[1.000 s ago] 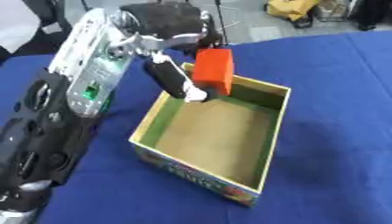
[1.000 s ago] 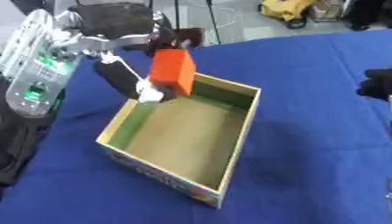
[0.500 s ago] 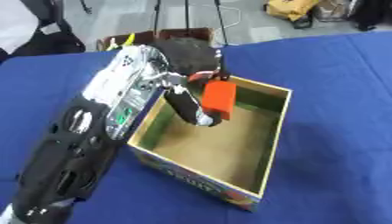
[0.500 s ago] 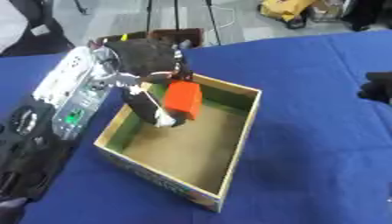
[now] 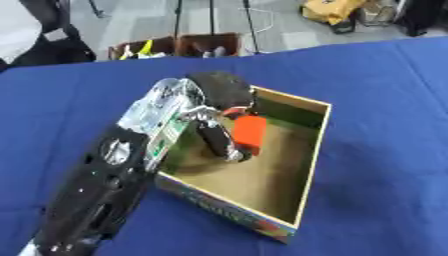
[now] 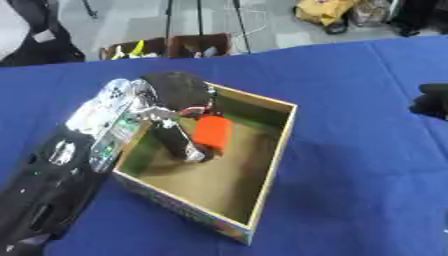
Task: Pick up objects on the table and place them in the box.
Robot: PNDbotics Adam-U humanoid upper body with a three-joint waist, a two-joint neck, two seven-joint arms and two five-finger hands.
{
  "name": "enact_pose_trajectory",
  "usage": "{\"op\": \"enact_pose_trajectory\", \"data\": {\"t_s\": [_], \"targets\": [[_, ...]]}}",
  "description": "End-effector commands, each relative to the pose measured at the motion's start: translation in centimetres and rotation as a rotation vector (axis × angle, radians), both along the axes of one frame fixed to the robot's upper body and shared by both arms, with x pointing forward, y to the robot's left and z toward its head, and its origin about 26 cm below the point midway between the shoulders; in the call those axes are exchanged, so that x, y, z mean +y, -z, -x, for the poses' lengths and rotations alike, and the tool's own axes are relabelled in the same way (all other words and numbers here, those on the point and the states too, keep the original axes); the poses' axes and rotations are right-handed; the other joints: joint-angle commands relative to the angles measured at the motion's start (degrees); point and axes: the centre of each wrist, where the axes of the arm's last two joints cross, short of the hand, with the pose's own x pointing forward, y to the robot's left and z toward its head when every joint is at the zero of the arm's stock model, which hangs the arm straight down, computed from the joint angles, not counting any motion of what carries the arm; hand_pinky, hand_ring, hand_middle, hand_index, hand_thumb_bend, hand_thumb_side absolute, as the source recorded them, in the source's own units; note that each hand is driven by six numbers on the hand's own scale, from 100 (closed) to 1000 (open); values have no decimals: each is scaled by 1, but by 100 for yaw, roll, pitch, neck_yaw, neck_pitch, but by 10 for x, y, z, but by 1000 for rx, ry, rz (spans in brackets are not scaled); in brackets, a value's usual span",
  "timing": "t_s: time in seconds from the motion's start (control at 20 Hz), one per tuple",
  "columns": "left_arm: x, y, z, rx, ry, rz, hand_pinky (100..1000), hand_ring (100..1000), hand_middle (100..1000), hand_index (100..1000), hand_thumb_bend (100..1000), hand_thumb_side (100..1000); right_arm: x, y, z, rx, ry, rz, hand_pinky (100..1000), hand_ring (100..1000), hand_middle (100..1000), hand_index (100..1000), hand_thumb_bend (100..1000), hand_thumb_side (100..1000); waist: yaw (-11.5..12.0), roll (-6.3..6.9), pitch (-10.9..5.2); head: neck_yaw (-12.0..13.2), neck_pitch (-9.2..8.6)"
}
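Blue cloth covers the table [image 5: 385,100], and beyond its far edge stand tripod legs [image 5: 213,20] and a pair of brown crates [image 5: 179,46] on a grey floor. At the centre, the fingers [image 5: 219,144] of the robot's left hand [image 5: 220,95] are curled down into a cardboard box [image 5: 311,150], pinching an orange block [image 5: 249,133] against what appears to be the thumb; the exact contact is hard to make out. The block hangs upright inside the box, near its middle and below the rim, and whether it touches the floor of the box cannot be told. The hand seems to be held low so that the block can be let go without bouncing out. The wrist sits over the box's left rim, and the black and silver arm [image 5: 105,190] runs back from it to the table's near-left corner, hiding part of the left wall. The box itself lies askew in the middle of the table, its printed side [image 5: 227,212] facing the near edge. The right hand [image 6: 430,101] shows only as a dark shape at the table's right edge, well apart from the box; its fingers cannot be made out. No other loose objects show on the cloth.
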Motion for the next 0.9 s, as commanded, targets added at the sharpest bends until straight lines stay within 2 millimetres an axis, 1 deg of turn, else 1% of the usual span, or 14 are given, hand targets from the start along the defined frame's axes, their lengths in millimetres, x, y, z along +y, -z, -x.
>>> {"op": "enact_pose_trajectory", "data": {"t_s": [0.05, 0.15, 0.2, 0.25, 0.3, 0.35, 0.4, 0.45, 0.55, 0.65, 0.7, 0.75, 0.8, 0.9], "targets": [[-1, -3, -2, 30, 17, -79, 314, 500, 465, 659, 100, 524, 0, -9, 2, -29, -7, 10, 721, 603, 558, 708, 498, 1000, 5, -22, -107, 12, -51], [0, 0, -3, 50, 2, -104, 333, 515, 488, 697, 100, 527, 0, -9, 2, -29, -6, 10, 721, 603, 558, 708, 498, 1000, 10, -22, -109, 7, -34], [0, 0, -4, 56, -4, -115, 383, 558, 561, 792, 100, 564, 1, -9, 2, -29, -6, 10, 721, 603, 558, 708, 498, 1000, 12, -23, -110, -1, -26], [0, 0, -4, 60, -11, -128, 389, 564, 570, 801, 100, 572, 1, -9, 2, -29, -6, 10, 721, 603, 558, 708, 498, 1000, 15, -24, -112, -9, -19], [0, 0, -4, 64, -21, -143, 432, 604, 622, 857, 100, 642, 1, -9, 3, -29, -6, 10, 721, 603, 558, 708, 498, 1000, 18, -25, -115, -20, -12], [1, 0, -4, 67, -30, -157, 468, 644, 687, 898, 134, 701, 0, -9, 3, -29, -6, 10, 721, 603, 558, 708, 498, 1000, 21, -27, -117, -28, -9], [2, -1, -4, 70, -41, -171, 493, 671, 723, 923, 202, 741, 0, -9, 3, -29, -5, 10, 721, 603, 558, 708, 498, 1000, 27, -30, -119, -35, -5], [2, -1, -4, 71, -51, -183, 512, 694, 750, 945, 250, 770, 0, -9, 3, -29, -5, 10, 721, 603, 558, 708, 498, 1000, 30, -33, -121, -40, -1], [4, -2, -4, 71, -66, -194, 582, 762, 829, 1000, 410, 839, 0, -9, 3, -29, -5, 9, 721, 603, 558, 708, 498, 1000, 37, -42, -128, -49, 6], [5, -3, -3, 64, -77, -193, 642, 807, 883, 1000, 574, 883, 1, -9, 2, -30, -6, 8, 721, 603, 557, 708, 499, 1000, 42, -52, -140, -56, 12], [6, -5, -3, 60, -81, -189, 663, 821, 900, 1000, 654, 883, 1, -9, 2, -30, -6, 7, 720, 603, 557, 708, 499, 1000, 45, -58, -147, -59, 15], [7, -6, -2, 55, -85, -182, 670, 826, 906, 1000, 682, 885, 1, -9, 2, -30, -6, 7, 720, 603, 557, 707, 499, 1000, 50, -65, -155, -63, 18], [8, -9, -1, 48, -89, -171, 698, 845, 932, 1000, 732, 900, 1, -8, 2, -30, -6, 6, 720, 603, 557, 707, 500, 1000, 54, -73, -164, -68, 24], [11, -14, 2, 32, -92, -136, 696, 844, 936, 1000, 718, 913, 1, -8, 2, -31, -6, 4, 720, 602, 557, 707, 512, 1000, 62, -89, -186, -77, 34]]}}
